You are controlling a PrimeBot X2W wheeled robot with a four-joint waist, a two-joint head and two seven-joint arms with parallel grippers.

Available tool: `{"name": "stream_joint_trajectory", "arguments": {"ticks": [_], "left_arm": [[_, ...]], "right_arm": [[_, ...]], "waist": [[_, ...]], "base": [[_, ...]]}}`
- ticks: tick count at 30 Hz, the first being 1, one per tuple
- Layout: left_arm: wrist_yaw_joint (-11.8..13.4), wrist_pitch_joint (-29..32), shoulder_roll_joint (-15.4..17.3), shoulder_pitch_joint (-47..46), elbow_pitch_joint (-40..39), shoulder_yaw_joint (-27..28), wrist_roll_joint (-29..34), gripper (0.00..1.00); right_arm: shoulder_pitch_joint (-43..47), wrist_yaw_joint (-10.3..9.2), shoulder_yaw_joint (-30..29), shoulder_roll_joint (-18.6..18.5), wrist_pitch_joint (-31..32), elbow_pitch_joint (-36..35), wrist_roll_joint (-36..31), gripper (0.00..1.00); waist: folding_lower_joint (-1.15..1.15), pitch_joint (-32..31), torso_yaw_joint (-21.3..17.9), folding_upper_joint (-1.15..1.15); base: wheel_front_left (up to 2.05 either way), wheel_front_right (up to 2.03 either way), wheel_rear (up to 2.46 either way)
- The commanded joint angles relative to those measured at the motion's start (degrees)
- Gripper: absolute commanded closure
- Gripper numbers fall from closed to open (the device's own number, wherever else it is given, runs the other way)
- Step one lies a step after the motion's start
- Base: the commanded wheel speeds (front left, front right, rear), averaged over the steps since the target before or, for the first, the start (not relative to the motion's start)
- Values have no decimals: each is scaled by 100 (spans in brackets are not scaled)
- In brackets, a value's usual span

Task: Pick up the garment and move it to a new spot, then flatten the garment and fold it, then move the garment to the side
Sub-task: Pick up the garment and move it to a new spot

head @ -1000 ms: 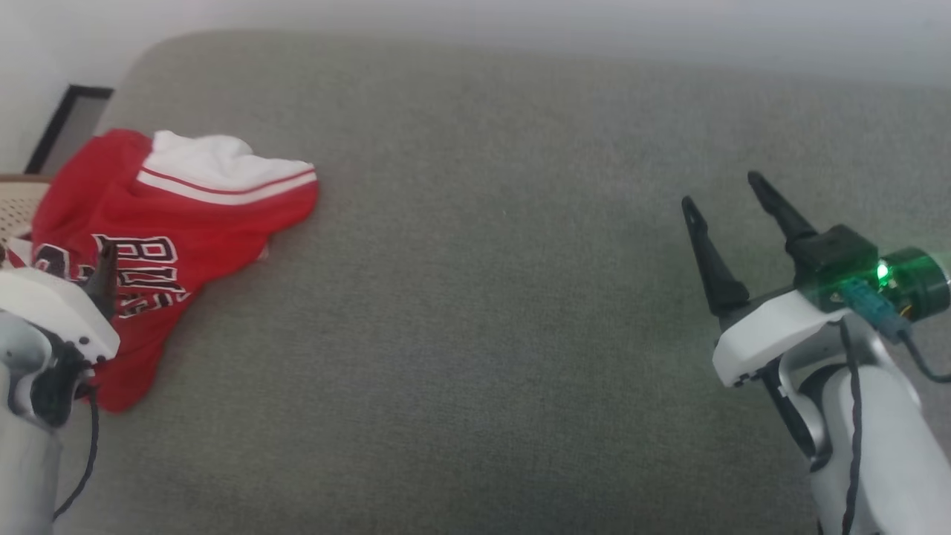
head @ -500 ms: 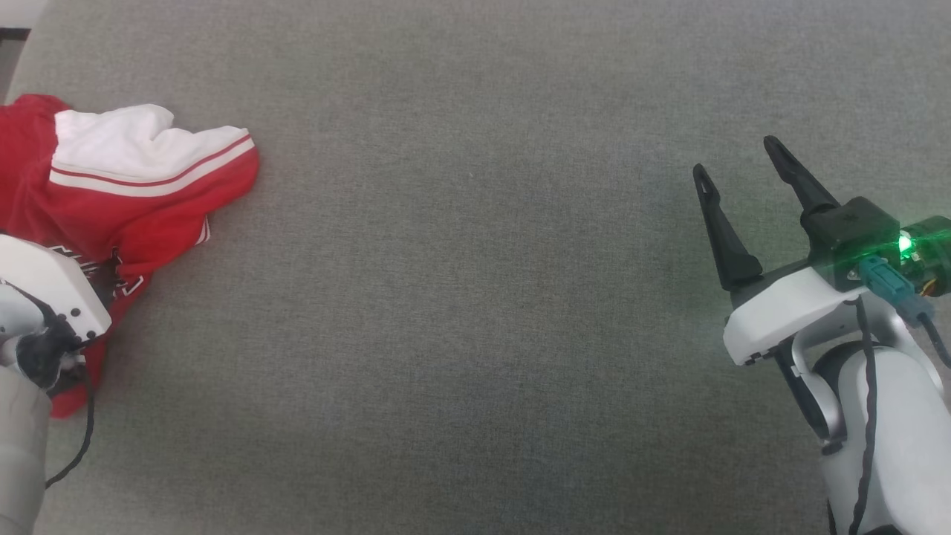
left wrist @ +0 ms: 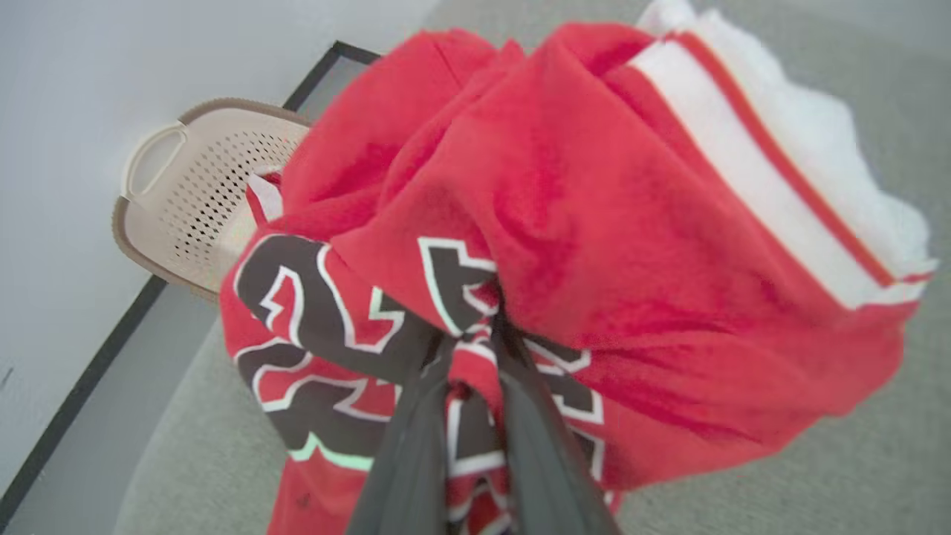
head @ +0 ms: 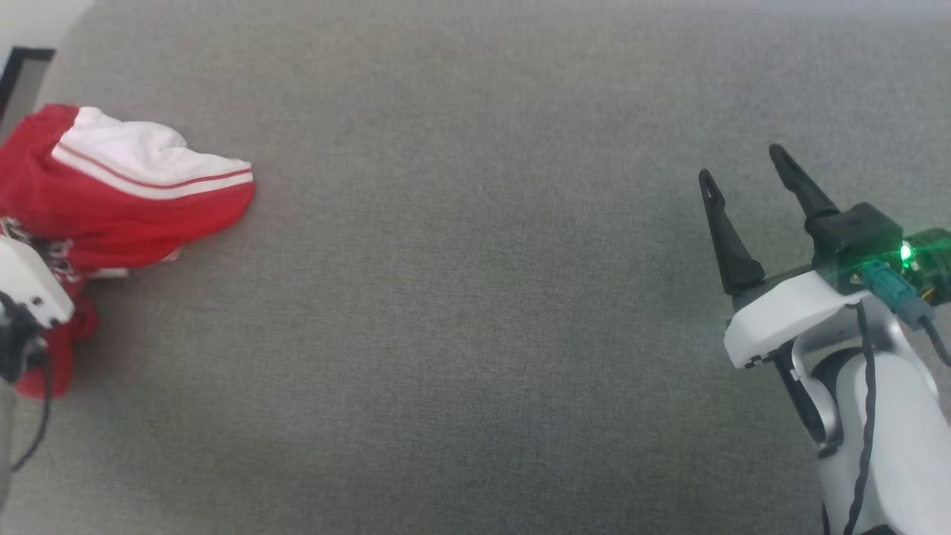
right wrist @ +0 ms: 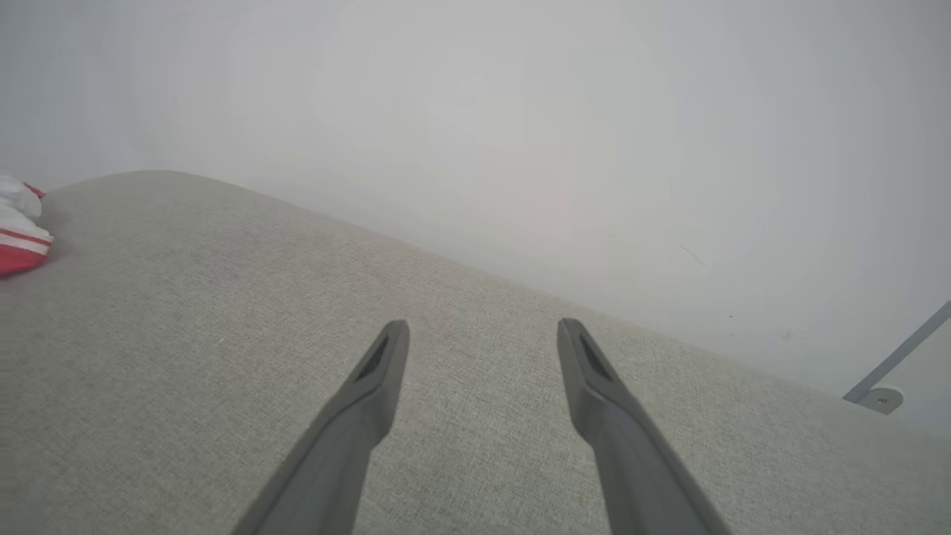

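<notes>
Two claws are on my screens. From the head view I see the red jersey shirt, soft, with a white sleeve end and red-white stripe trim, bunched at the far left edge of the grey woven fabric surface. The left arm's white wrist housing sits against the shirt's near side, and its fingers are hidden from me there. At the lower right the right claw hangs over bare fabric, well apart from the shirt, its two dark fingers spread wide with nothing between them.

On the left wrist view, the left claw has its fingers drawn close together, pinching a fold of the shirt right in the black, white-outlined print. Red cloth bulges around and above the fingertips, with the white sleeve end at the upper right. Behind the shirt stands a beige perforated plastic basket against a pale wall.

On the right wrist view, the right claw's fingers stand apart above the grey surface, and a corner of the shirt shows at the far left edge.
</notes>
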Motion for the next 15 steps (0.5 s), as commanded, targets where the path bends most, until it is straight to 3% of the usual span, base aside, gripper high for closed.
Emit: {"name": "stream_joint_trajectory", "arguments": {"ticks": [1, 10, 15], "left_arm": [[-27, -182, 87, -104, -80, -32, 59, 100], [-33, -842, 531, -203, -834, -373, 20, 100], [-35, -898, 857, -255, -1430, -622, -71, 100]], "right_arm": [[78, -2, -35, 34, -69, 59, 33, 0], [270, -2, -134, 198, -298, 362, 87, 0], [375, -2, -214, 281, -422, 509, 112, 0]], "waist": [[0, -192, 31, 0], [0, -789, 49, 0], [0, -1092, 35, 0]], "base": [[0, 0, 0], [0, 0, 0], [0, 0, 0]]}}
